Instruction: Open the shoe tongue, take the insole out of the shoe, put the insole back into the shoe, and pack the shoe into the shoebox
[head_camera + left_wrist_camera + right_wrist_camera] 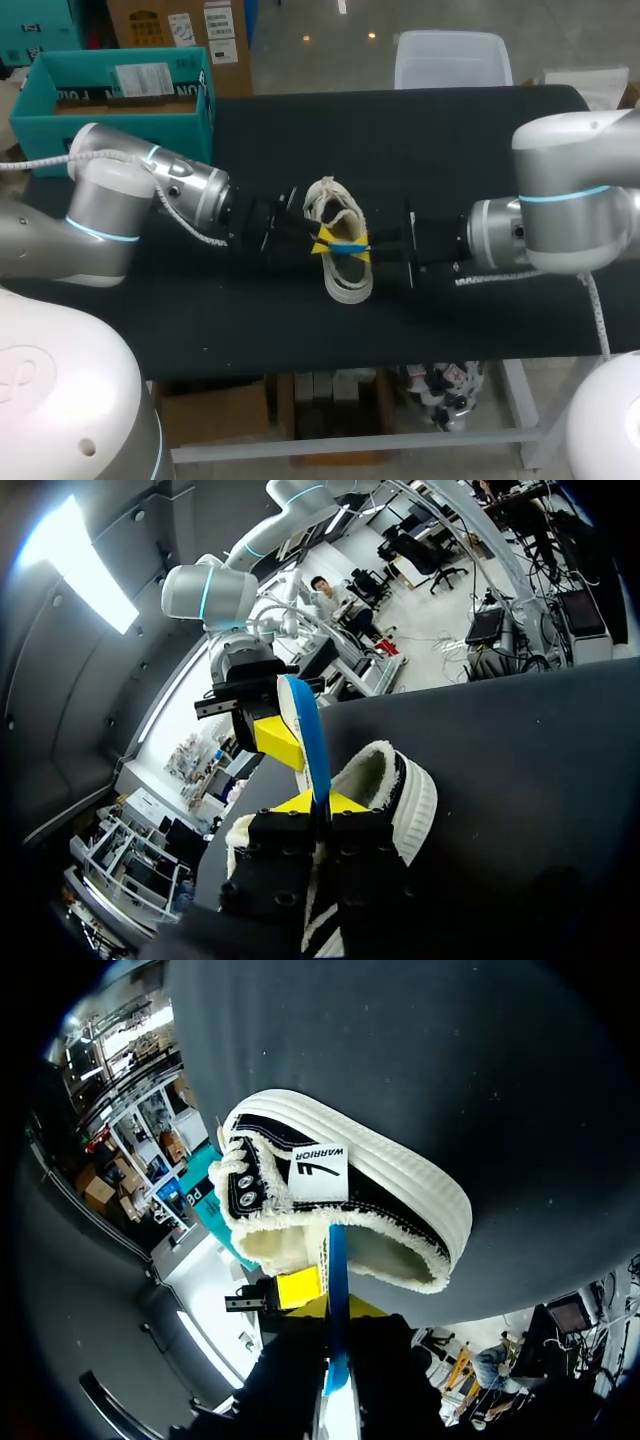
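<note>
Presently, one low canvas shoe (347, 283) with a black upper, white rubber sole and fleecy lining sits at the desk's middle. One blue insole (348, 245) stands on edge over the shoe's opening. Our left tool (322, 240) and right tool (360, 250) each pinch it from opposite ends, fingers closed on the thin sheet. We judge it light, floppy and apt to buckle, so it is best gripped at an end edge. The shoe's side bears a white label (318, 1172) with dark print, left unread. A teal shoebox (110, 100) stands by the far left corner.
</note>
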Controlling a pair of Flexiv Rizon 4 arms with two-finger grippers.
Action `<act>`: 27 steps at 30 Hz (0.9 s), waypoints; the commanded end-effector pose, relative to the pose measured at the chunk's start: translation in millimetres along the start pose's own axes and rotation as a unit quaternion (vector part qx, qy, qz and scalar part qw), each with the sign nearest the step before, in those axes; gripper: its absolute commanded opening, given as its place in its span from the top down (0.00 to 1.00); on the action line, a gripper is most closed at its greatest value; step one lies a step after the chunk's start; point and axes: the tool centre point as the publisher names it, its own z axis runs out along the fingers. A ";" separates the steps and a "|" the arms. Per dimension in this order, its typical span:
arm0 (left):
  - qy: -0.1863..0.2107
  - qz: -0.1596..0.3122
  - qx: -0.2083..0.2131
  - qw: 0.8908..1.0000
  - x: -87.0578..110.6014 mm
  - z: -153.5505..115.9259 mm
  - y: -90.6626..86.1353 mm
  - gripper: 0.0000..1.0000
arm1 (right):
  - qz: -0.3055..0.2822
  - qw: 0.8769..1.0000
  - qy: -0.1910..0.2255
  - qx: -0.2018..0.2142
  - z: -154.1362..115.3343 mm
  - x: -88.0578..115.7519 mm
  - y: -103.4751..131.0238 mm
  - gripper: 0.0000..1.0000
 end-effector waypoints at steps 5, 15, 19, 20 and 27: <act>-0.001 0.012 0.013 1.000 -3.8 0.0 -17.0 0.62 | 0.000 1.000 0.000 0.002 3.8 0.7 3.2 1.00; 0.005 -0.001 0.004 1.000 -1.5 7.1 0.7 1.00 | -0.002 1.000 -0.003 0.000 9.6 3.1 13.1 1.00; 0.005 -0.014 -0.006 1.000 -0.1 7.1 13.3 1.00 | -0.004 1.000 -0.008 0.002 16.1 7.3 22.1 1.00; 0.005 -0.016 -0.006 1.000 0.0 6.9 15.8 1.00 | -0.003 1.000 -0.009 0.002 18.0 8.1 24.6 1.00; 0.005 -0.024 -0.009 1.000 1.3 5.1 21.4 1.00 | 0.010 1.000 -0.022 0.006 25.0 7.8 33.1 1.00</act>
